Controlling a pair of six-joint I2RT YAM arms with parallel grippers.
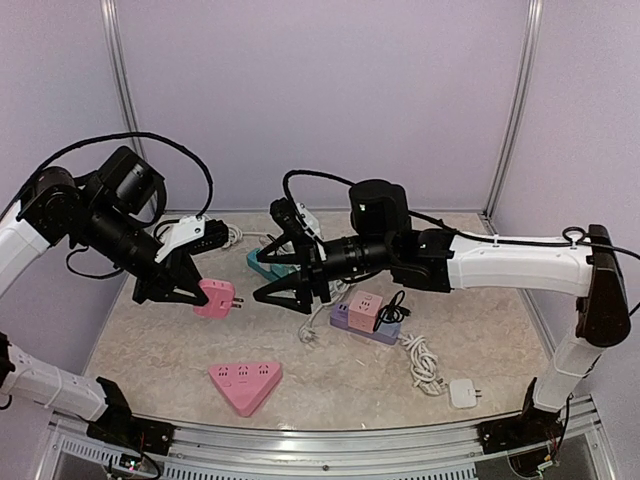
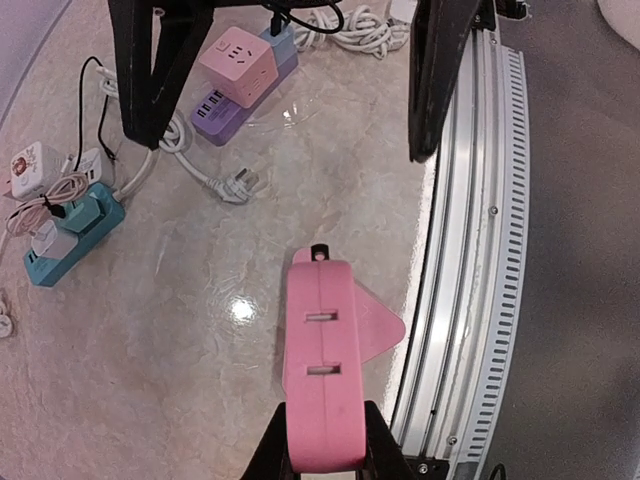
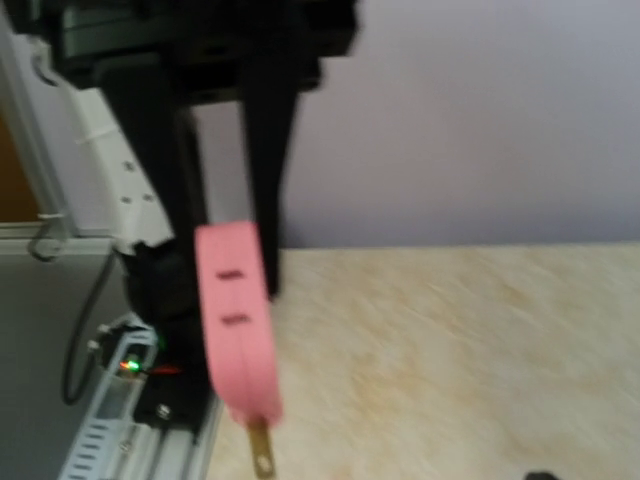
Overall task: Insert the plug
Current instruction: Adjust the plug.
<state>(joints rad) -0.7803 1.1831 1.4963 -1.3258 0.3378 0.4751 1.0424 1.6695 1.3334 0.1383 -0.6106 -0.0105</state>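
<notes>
Grips a flat pink plastic plug (image 1: 213, 298) with the left fingers (image 1: 178, 288), shut tight on its rear end. Holds it in the air over the left part of the marbled beige tabletop (image 1: 150, 350), touching nothing below, its metal prongs (image 1: 238, 300) aimed toward the right arm. Spreads the right fingers (image 1: 285, 293) wide apart, nothing between them, just across from the prongs and not touching them.

From the left wrist: the plug's narrow edge with two small slots (image 2: 320, 345), pinched at the bottom of the view between both black fingers (image 2: 268, 450); at the top, the other arm's two black fingers (image 2: 150, 70) well apart.

From the right wrist, blurred: the pink plug (image 3: 235, 320) with one brass prong (image 3: 260, 455) at its lower end.

On the tabletop near the front rail, below the plug: a pink triangular power strip (image 1: 245, 383), lying flat. Under the right arm: a pink cube socket on a purple base (image 1: 365, 312), a teal power strip (image 1: 258, 262), loose white cable (image 1: 425, 360) and a small white adapter (image 1: 463, 392).
</notes>
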